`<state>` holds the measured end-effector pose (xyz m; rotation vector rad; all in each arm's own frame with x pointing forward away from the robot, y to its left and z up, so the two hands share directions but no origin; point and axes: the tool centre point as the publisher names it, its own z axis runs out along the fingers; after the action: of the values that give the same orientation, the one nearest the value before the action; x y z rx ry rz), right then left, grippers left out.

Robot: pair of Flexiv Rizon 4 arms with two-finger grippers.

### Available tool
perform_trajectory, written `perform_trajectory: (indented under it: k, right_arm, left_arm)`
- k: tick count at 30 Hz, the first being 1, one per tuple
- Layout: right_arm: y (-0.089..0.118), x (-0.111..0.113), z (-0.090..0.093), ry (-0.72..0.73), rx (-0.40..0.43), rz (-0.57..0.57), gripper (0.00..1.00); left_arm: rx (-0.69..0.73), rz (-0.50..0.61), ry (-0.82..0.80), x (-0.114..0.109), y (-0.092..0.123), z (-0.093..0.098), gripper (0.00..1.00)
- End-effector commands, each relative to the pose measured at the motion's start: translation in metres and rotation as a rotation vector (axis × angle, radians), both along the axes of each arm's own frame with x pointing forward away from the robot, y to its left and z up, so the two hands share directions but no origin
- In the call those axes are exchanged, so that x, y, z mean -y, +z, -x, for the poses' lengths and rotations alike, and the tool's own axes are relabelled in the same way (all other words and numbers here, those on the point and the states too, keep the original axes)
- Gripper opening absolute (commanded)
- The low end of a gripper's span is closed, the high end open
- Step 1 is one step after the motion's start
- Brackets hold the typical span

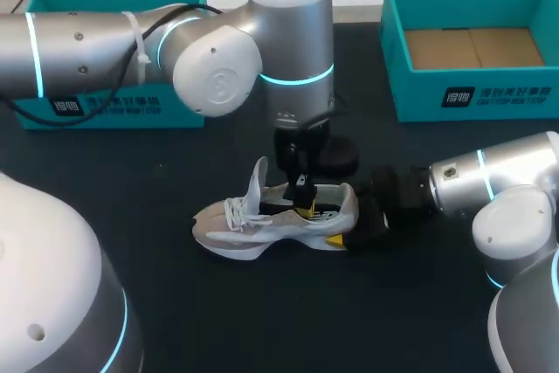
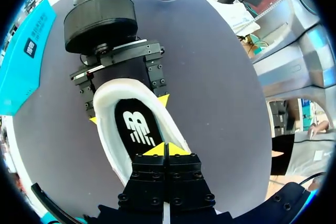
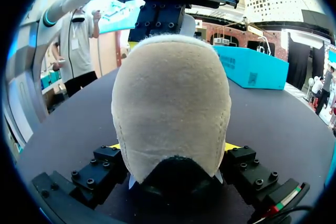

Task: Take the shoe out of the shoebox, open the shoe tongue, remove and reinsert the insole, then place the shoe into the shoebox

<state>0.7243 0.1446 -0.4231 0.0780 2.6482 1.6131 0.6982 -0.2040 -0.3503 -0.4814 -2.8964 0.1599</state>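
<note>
The shoe [image 1: 275,220] was unboxed, tongue [image 1: 256,185] raised; the insole [image 2: 137,127] appeared not yet removed. The right end effector [image 3: 173,146] clamped its heel; the left end effector [image 2: 167,148] hung closed over the insole.

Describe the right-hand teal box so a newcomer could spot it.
On the dark table, two teal boxes stand at the far edge. Take the right box. Its brown cardboard floor shows, while the left box sits partly behind the left arm.

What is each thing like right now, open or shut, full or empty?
shoe, upright, tongue pulled up
insole, lying inside the shoe
left gripper, shut, above the insole
right gripper, shut on the shoe's heel
right box, open, empty
left box, open, inside hidden
</note>
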Motion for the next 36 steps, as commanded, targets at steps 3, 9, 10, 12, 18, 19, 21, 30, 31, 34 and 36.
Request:
perform_trajectory:
  k: [3,9,10,12,18,19,21,30,31,34,36]
  right_arm:
    - [-0.002,0.000,0.001,-0.001,0.001,0.001,0.00]
    - [-0.002,0.000,0.001,-0.001,0.001,0.001,0.00]
    - [-0.002,0.000,0.001,-0.001,0.001,0.001,0.00]
    - [-0.002,0.000,0.001,-0.001,0.001,0.001,0.00]
    - [-0.002,0.000,0.001,-0.001,0.001,0.001,0.00]
    - [-0.002,0.000,0.001,-0.001,0.001,0.001,0.00]
    - [-0.002,0.000,0.001,-0.001,0.001,0.001,0.00]
    - [-0.002,0.000,0.001,-0.001,0.001,0.001,0.00]
    - [-0.002,0.000,0.001,-0.001,0.001,0.001,0.00]
    - [-0.002,0.000,0.001,-0.001,0.001,0.001,0.00]
    - [-0.002,0.000,0.001,-0.001,0.001,0.001,0.00]
  left_arm:
    - [0.034,-0.012,0.026,0.000,-0.006,0.004,0.00]
    - [0.014,0.000,0.035,0.000,-0.019,0.004,0.00]
    - [0.012,-0.013,0.039,-0.001,-0.021,0.003,0.00]
    - [0.005,-0.016,0.049,-0.004,-0.027,0.001,0.00]
    - [-0.043,-0.009,0.047,-0.010,-0.035,-0.001,0.00]
    - [-0.044,-0.010,0.046,-0.010,-0.036,0.000,0.00]
    - [-0.064,-0.013,0.036,-0.010,-0.037,0.002,0.00]
    - [-0.079,-0.034,0.014,-0.010,-0.039,0.006,0.33]
    - [-0.076,-0.034,0.011,-0.009,-0.039,0.007,0.33]
    - [-0.071,-0.033,-0.008,-0.007,-0.041,0.007,0.30]
    - [-0.073,-0.023,-0.024,-0.006,-0.044,0.006,0.33]
